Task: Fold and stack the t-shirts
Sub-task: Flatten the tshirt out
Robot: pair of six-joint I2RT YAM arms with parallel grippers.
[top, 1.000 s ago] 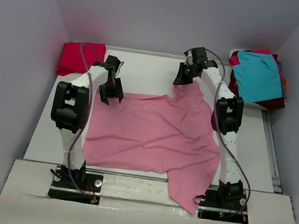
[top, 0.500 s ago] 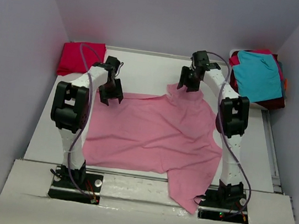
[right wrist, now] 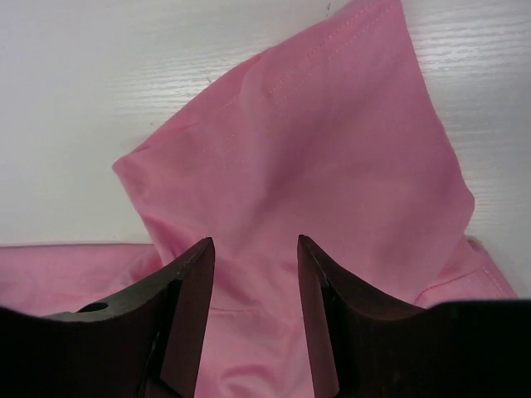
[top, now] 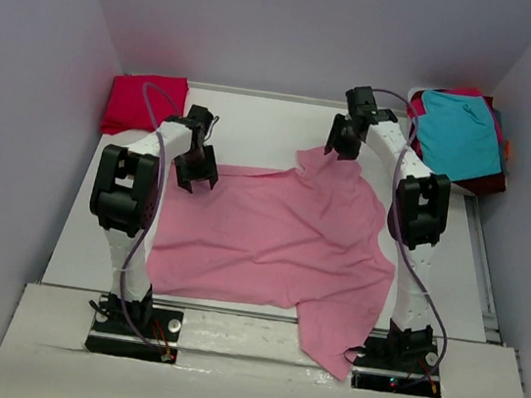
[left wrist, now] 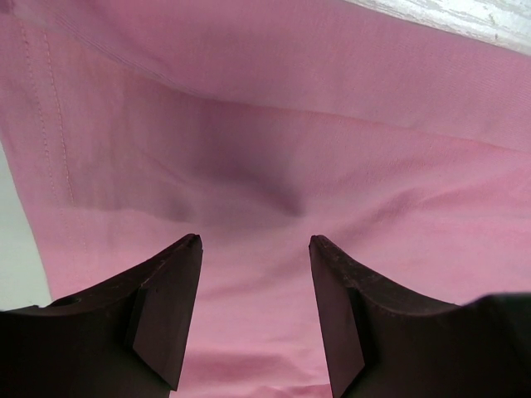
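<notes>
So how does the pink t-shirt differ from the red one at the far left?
The pink t-shirt lies spread open and wrinkled; the red t-shirt is folded into a compact block. The pink covers most of the table, the red only a corner. Both are plain, single-colour.

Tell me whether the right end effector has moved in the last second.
Yes. The right end effector has shifted right, toward the teal t-shirt on the corner pile, and now stands open above the pink t-shirt.
</notes>
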